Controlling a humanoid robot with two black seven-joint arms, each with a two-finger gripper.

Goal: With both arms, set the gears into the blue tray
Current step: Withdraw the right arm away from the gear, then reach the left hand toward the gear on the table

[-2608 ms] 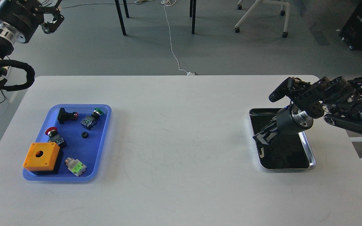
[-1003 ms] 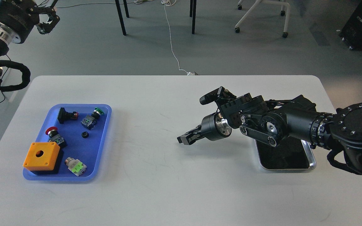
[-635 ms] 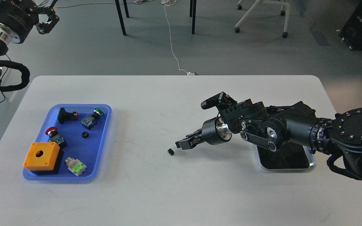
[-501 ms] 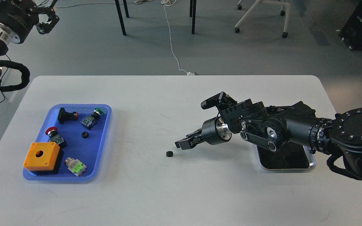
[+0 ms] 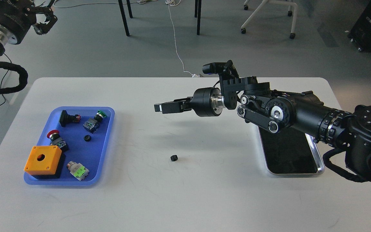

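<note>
One tiny black toothed gear lies loose on the white table, mid-table for handover; another sits in the rectangular blue plastic tray. Above, the right pincer hovers empty, its spread unclear. Far left, the left pincer waits spread.

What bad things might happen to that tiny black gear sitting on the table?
The loose gear lies on the bare white table, outside the blue tray. It is tiny, so a gripper may miss it or knock it rolling. The right gripper hangs above and beyond it; the left gripper is far away.
</note>
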